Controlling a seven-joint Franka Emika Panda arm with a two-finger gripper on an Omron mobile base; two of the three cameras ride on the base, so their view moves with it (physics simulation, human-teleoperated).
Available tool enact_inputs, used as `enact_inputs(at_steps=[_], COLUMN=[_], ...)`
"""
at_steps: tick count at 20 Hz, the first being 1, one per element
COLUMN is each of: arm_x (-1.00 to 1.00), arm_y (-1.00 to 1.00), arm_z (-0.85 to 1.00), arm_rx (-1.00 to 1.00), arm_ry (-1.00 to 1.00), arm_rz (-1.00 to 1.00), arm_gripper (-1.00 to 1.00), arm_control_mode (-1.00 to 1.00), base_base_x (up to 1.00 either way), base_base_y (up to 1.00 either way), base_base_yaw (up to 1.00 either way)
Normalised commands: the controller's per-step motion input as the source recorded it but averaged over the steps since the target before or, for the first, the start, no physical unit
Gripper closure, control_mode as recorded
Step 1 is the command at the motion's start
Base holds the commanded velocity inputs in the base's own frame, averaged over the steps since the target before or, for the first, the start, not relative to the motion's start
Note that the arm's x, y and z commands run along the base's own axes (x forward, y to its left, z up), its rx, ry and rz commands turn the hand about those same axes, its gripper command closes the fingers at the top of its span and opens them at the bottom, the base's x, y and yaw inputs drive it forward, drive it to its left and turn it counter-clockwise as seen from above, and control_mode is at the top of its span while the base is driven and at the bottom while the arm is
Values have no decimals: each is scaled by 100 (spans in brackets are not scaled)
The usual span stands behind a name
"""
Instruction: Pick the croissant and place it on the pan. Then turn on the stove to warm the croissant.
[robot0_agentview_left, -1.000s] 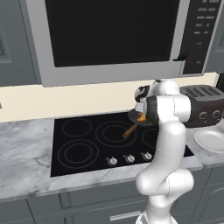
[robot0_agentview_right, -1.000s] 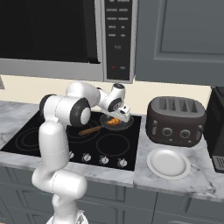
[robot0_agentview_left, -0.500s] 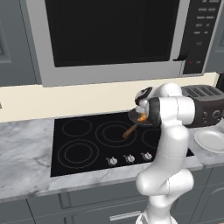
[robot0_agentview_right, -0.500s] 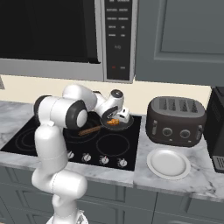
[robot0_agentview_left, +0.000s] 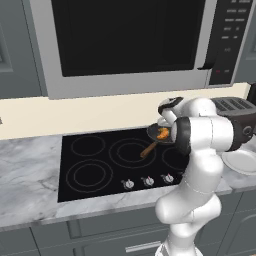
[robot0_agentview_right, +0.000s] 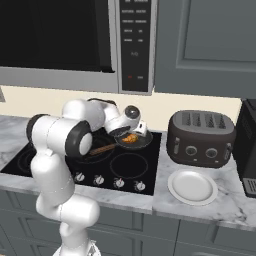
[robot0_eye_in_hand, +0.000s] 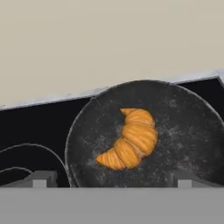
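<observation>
The golden croissant (robot0_eye_in_hand: 130, 140) lies loose in the middle of the dark pan (robot0_eye_in_hand: 175, 118), touching neither finger. My gripper (robot0_eye_in_hand: 111, 181) hangs open just above it, a fingertip (robot0_eye_in_hand: 41, 179) low on either side. The pan (robot0_agentview_left: 153, 131) sits on the back right burner of the black stove (robot0_agentview_left: 100, 165), its wooden handle (robot0_agentview_left: 149, 149) pointing toward the front left. The croissant (robot0_agentview_left: 162, 133) shows orange beneath the white hand (robot0_agentview_left: 170, 106). From the right, the croissant (robot0_agentview_right: 131, 139) rests in the pan (robot0_agentview_right: 144, 143) under the hand (robot0_agentview_right: 131, 119). Silver knobs (robot0_agentview_left: 148, 181) line the stove's front edge.
A microwave (robot0_agentview_left: 125, 40) hangs over the stove, close above the arm. A dark toaster (robot0_agentview_right: 201, 137) and a round white plate (robot0_agentview_right: 192, 186) stand on the marble counter right of the stove. A black appliance (robot0_agentview_right: 248, 142) is at the far right.
The hand has stayed over the pan and only shifted slightly as the arm's elbow swung. The croissant lies in the pan as before.
</observation>
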Motion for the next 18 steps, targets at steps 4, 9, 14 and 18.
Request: enact_inputs(at_steps=[4,9,14,18], arm_x=[-50,-66,-60,-50], arm_y=[10,13,3,0], arm_z=[33,22,50,77], arm_rx=[-5,-11,-9,-4], arm_ry=[-12,0,0,0], arm_rz=[10,10,8,6], arm_gripper=[-100,-100,-100,-100], arm_control_mode=[-100,-100,-100,-100], base_base_x=[0,0,0,0], base_base_y=[0,0,0,0], base_base_yaw=[0,0,0,0])
